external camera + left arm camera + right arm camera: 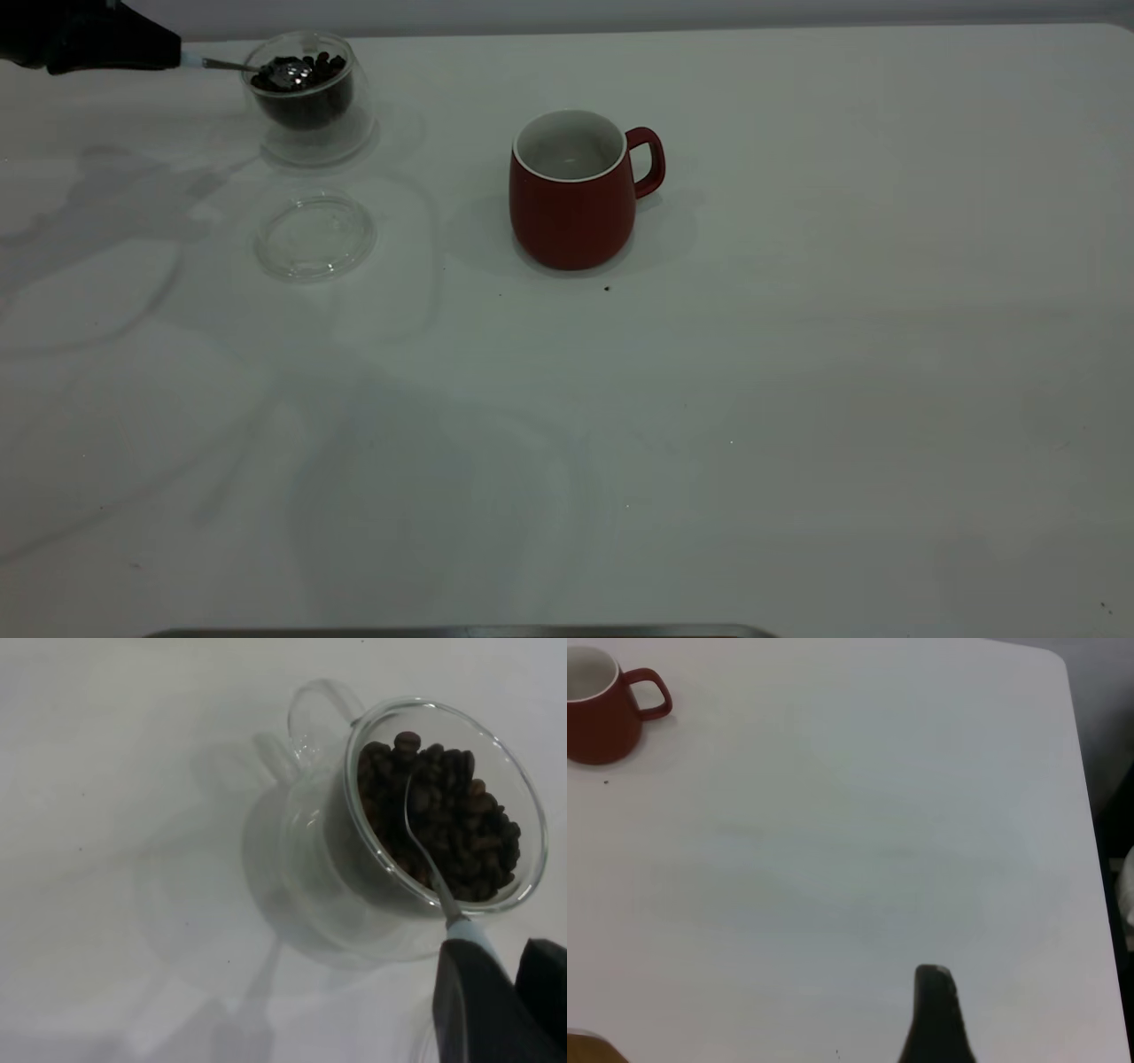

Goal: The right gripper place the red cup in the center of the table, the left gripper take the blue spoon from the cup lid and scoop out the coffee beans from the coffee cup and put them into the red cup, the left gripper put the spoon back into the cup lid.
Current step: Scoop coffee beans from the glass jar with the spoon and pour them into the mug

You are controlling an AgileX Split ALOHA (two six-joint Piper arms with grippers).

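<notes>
1. At the far left of the table (797, 399), the coffee cup (310, 102) stands upright with the coffee beans (306, 75) heaped inside; the bowl of the blue spoon (266, 68) lies among the beans, its neck resting over the rim.
2. Just beside the glass, the left gripper (173, 55) is clamped on the spoon's pale handle; the left wrist view shows the black fingers (474, 1001) closed around the handle's end.
3. The step in hand appears to be scooping. To do it well, the bowl should dig under the heap, then level out before lifting so the beans sit in the hollow and do not roll off.
4. The lift needs to clear the glass rim without nudging the cup, which is light and could slide or tip.
5. The cup lid (314, 235) lies flat and bare near the glass cup, towards the camera, ready for the spoon's return.
6. The red cup (574, 190) stands upright near the table's centre, well apart from the glass, handle towards the right arm's side; its white inside looks free of beans, so the carry across must be slow and level.
7. The right gripper (935, 1019) hangs parked over bare table, away from the mug; whether it is open cannot be told.
</notes>
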